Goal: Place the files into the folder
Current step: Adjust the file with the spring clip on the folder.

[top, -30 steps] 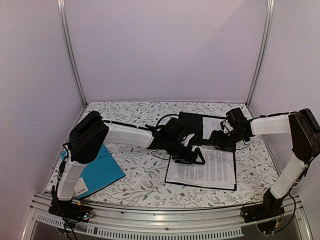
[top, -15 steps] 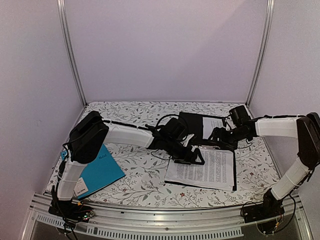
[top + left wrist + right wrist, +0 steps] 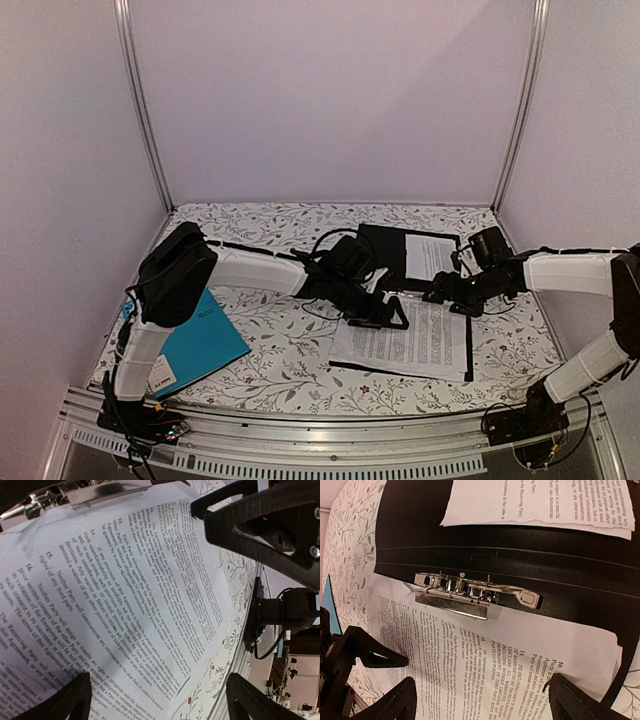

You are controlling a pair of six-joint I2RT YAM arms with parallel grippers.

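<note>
Both pincers stand wide and hold nothing. The left gripper [image 3: 159,680] hangs low over the printed page and the right gripper [image 3: 480,680] hovers above the spine, so close together that the right one's fingers fill a corner of the left wrist view. Beneath them the black folder [image 3: 384,244] lies open at the middle-right of the table. Its near flap is almost covered by the files [image 3: 405,342], which rest on it askew and spill past its left edge onto the cloth, while a black strip shows along the right side. One further printed sheet [image 3: 431,254], ragged along its near edge, lies loose on the far flap. The silver clip [image 3: 470,596] sits by the spine with its bar over the top edge of the files; whether it grips them I cannot tell. The step in hand looks like squaring the stack inside the near flap. I would press the paper flat near the clip with one arm and nudge the overhanging side in with the other, slowly, since thin sheets buckle and the corner right of the clip looks creased. The clip and the neighbouring gripper are the main obstacles. Of the surroundings, the floral tablecloth [image 3: 290,355] gives a soft, slightly grabby base for sliding, and the teal folder [image 3: 205,340] lies well apart by the left arm's base, out of the way.
</note>
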